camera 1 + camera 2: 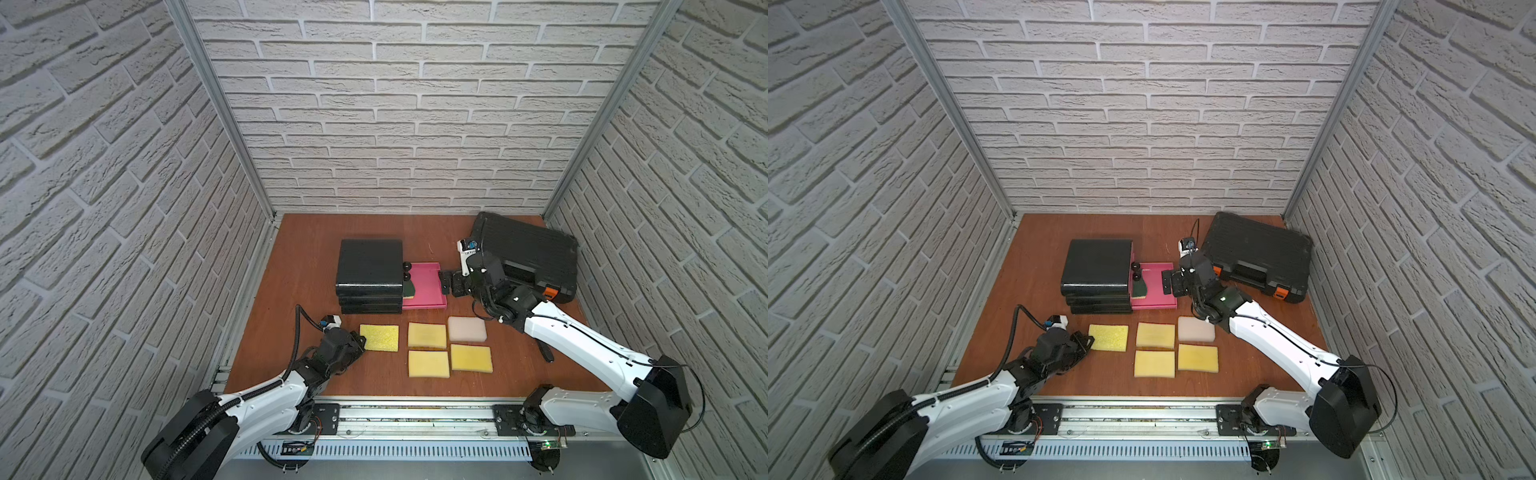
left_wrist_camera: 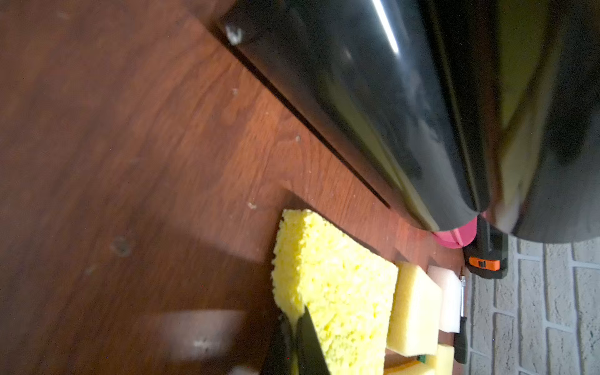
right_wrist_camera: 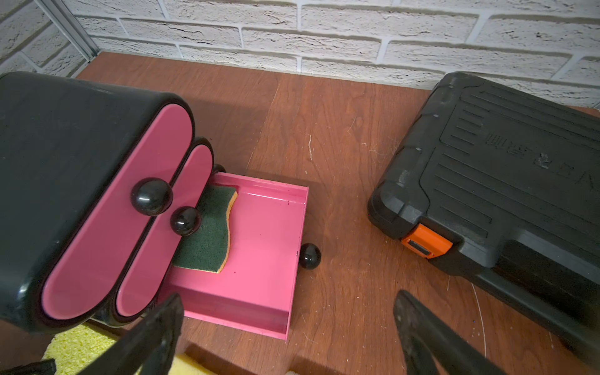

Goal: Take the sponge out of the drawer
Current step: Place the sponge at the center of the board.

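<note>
Bottom drawer of black chest stands open toward the right. Green-topped sponge is seen flat at the drawer's left end, partly tucked under the upper drawer fronts.

Right gripper is held just right of the drawer, jaws wide apart, empty. Left gripper is at the edge of a yellow sponge on the counter, jaws nearly together; whether it grips cannot be told.

Judged best: the exposed right edge is taken from above, slid rightward clear of the knobs, then lifted.
</note>
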You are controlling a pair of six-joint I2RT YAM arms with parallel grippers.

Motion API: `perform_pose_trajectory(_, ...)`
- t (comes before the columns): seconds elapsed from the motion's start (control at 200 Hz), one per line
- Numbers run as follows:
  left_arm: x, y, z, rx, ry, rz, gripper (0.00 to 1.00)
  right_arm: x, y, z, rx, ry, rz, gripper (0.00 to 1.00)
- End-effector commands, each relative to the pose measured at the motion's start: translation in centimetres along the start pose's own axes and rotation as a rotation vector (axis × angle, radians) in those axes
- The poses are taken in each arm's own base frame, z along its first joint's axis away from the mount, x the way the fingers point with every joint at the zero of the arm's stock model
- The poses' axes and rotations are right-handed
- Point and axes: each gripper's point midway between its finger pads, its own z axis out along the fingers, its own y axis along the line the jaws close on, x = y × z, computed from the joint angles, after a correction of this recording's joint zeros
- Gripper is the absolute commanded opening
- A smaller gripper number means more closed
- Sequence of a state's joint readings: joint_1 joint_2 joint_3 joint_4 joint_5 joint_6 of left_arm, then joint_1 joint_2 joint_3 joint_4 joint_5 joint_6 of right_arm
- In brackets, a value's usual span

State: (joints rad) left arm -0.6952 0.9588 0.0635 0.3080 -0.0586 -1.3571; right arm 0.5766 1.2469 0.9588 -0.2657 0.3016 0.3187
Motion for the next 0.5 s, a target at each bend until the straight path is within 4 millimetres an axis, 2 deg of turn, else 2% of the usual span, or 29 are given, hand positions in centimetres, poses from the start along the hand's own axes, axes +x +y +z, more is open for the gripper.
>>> perform_pose_trajectory(0.0,-1.0,-2.2,0.1,0.064,-0.04,0.0,0.18,-0.3,0.5,0.6,-0.024,-0.009,0.019,1.0)
perform_pose_trajectory(0.11,-0.9,-2.5,0.1,0.072,-0.043,-0.004,0.31,0.5,0.7,1.6,-0.017,0.037,0.021,1.0)
perform_pose_trajectory(0.34,-1.0,-2.3,-0.4,0.058,-0.058,0.0,0.48,2.8,1.2,3.6,-0.022,0.119,0.036,0.99)
perform_pose_trajectory(0.38,-1.0,-2.3,-0.5,0.057,-0.055,0.002,0.57,3.3,1.4,4.0,-0.031,0.135,0.034,0.98)
perform_pose_trajectory(0.42,-1.0,-2.2,-0.6,0.048,-0.055,0.002,0.72,3.7,1.7,4.5,-0.043,0.152,0.032,0.97)
perform_pose_trajectory(0.44,-1.0,-2.2,-0.7,0.046,-0.055,0.004,0.8,4.0,2.0,4.8,-0.052,0.163,0.03,0.96)
perform_pose_trajectory(0.465,-1.1,-2.2,-0.8,0.046,-0.058,0.006,0.96,4.2,2.4,5.1,-0.07,0.173,0.029,0.94)
perform_pose_trajectory(0.495,-1.1,-2.3,-1.0,0.047,-0.061,0.008,0.98,4.5,3.0,5.5,-0.097,0.187,0.029,0.92)
